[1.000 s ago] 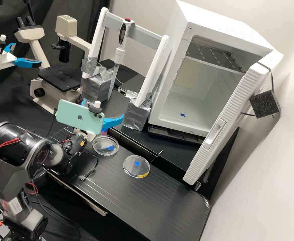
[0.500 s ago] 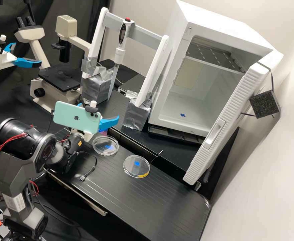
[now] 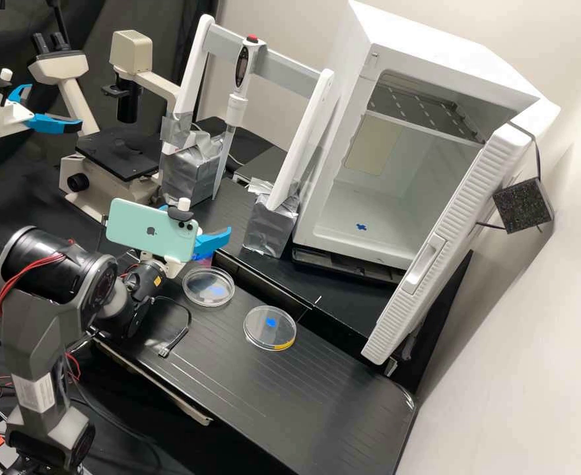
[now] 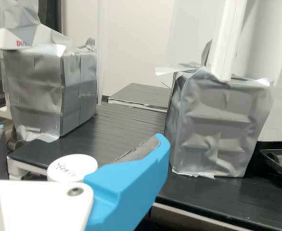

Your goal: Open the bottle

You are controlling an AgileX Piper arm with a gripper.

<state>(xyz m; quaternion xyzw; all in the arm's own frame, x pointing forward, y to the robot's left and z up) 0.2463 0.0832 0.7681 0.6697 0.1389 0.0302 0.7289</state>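
In the high view my gripper [image 3: 197, 221] is low over the back left part of the front bench, largely behind the green phone fixed on it. A small pink patch [image 3: 203, 262], perhaps the bottle's body, shows just under the blue finger. The wrist view has my gripper [image 4: 78, 137] shut, its two blue fingers still apart. Between them, partly behind the near finger and the white mount, is the round white bottle cap [image 4: 72, 167] with handwriting on top. The bottle's body is hidden there, and I cannot tell whether a finger touches the cap.
Two clear round dishes [image 3: 208, 298] lie on the front bench [image 3: 330, 389], beside a loose black cable. Behind stand two foil-wrapped blocks [image 3: 271, 224] under a white frame holding a pipette, a microscope [image 3: 117, 153], and a white cabinet [image 3: 333, 218] with its door open.
The gripper and phone have moved left in the high view, mostly in the first half second. The arm's upper joint has shifted right and up. The dishes have not moved.
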